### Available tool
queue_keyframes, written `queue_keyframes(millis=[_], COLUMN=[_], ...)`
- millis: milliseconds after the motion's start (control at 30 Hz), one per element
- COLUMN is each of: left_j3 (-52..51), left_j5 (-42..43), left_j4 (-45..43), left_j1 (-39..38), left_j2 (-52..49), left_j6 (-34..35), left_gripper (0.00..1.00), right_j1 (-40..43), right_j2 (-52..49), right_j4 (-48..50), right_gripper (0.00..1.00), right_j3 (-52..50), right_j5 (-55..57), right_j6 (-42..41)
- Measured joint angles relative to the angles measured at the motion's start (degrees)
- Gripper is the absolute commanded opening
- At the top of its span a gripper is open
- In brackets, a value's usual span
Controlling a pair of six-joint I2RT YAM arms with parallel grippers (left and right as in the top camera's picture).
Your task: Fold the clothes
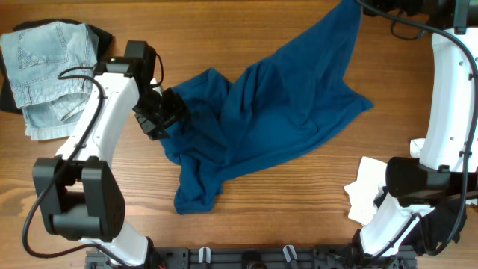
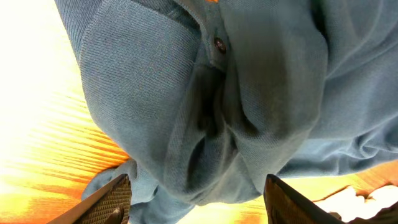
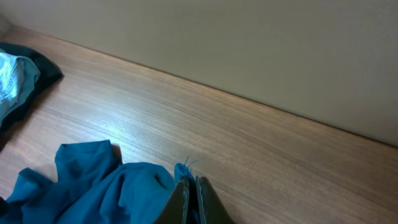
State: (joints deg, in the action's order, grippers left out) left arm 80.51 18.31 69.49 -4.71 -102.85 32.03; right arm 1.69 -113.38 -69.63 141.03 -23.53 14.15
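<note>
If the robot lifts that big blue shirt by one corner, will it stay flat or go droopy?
Probably droopy: the blue shirt lies in soft folds and wrinkles on the table. It would likely trail behind too, since the corner pinched in the right gripper draws it into a long point.

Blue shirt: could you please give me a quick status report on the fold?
Left gripper open at left edge of shirt. Right gripper shut on its far corner. Shirt crumpled, not yet folded. Jeans and white cloth lie off to the sides.
</note>
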Motion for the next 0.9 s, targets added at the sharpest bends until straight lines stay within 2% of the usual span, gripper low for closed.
queue_keyframes(millis=[133, 167, 200, 233, 600, 733, 900], left_j3=[0.0, 0.0, 0.0, 0.0, 2.38, 11.82, 27.87], left_j5=[0.02, 0.04, 0.04, 0.07, 1.16, 0.42, -6.25], left_j4=[-0.04, -0.09, -0.35, -0.42, -7.13, -6.71, -6.49], left_j1=[-0.37, -0.68, -1.33, -1.51, -2.47, -2.47, -2.49], left_j2=[-3.34, -4.74, -6.62, -7.02, -8.74, -7.89, -4.07], left_j6=[0.02, 0.02, 0.02, 0.13, -0.11, -0.44, -0.48], left_gripper=[0.69, 0.63, 0.19, 0.04, 0.04, 0.04, 0.04], right_j1=[0.0, 0.0, 0.0, 0.0, 0.0, 0.0, 0.0], right_j2=[0.0, 0.0, 0.0, 0.0, 0.0, 0.0, 0.0], right_j4=[-0.07, -0.07, -0.07, -0.07, 1.01, 1.33, 1.75], right_gripper=[0.04, 0.04, 0.04, 0.04, 0.04, 0.04, 0.04], right_j3=[0.0, 0.0, 0.0, 0.0, 0.0, 0.0, 0.0], right_j5=[0.0, 0.0, 0.0, 0.0, 0.0, 0.0, 0.0], right_j6=[0.0, 0.0, 0.0, 0.0, -1.09, -1.51, -2.05])
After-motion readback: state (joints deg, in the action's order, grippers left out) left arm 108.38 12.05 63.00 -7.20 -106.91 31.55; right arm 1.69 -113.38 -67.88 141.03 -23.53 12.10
